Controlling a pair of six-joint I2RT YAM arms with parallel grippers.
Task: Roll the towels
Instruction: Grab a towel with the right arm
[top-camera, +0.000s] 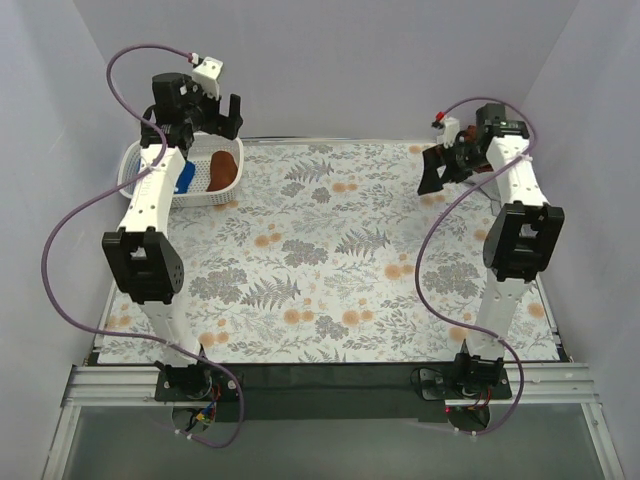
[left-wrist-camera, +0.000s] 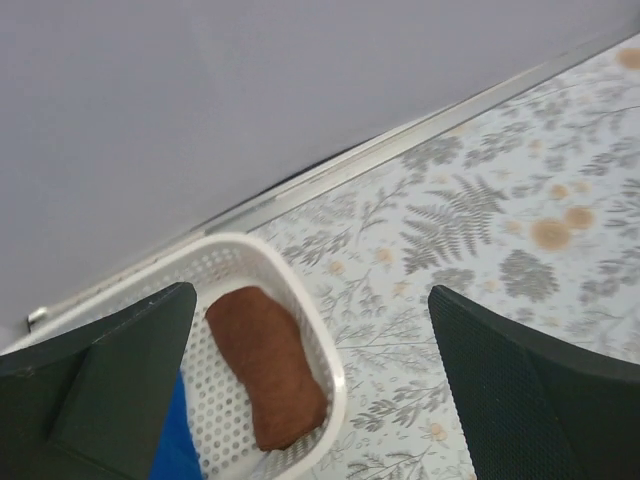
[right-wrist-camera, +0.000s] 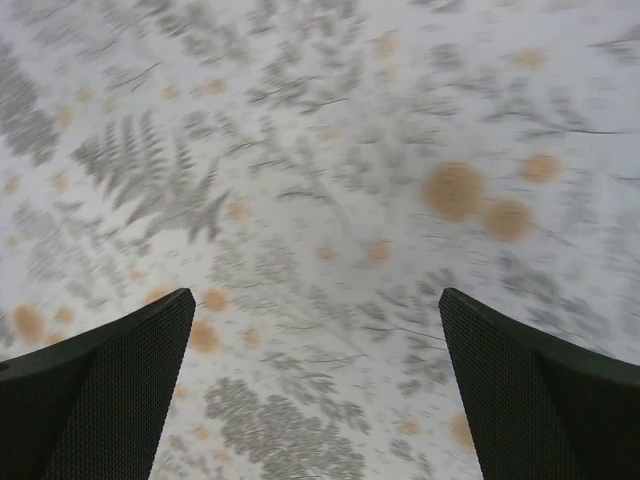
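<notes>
Rust-brown towel (left-wrist-camera: 265, 365) rolled beside blue towel (left-wrist-camera: 178, 445) in white basket (left-wrist-camera: 235, 242), both jaws wide

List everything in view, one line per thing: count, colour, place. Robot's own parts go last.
rust-brown towel: one, rust-brown, looks rolled, lying in the basket, on its right side.
blue towel: one, bright blue, in the same basket to the left of the brown one, partly hidden by the left arm.
basket: one, white and perforated, far left corner of the table.
table cover: one, white with grey ferns and orange flowers, over the whole table.
walls: pale grey, around the table.
cables: two, purple, one looping along each arm.
arms: two, white with black joints, bolted at the near edge.
left gripper: one, black, open, above the basket.
right gripper: one, black, open, above bare cover at far right.
</notes>
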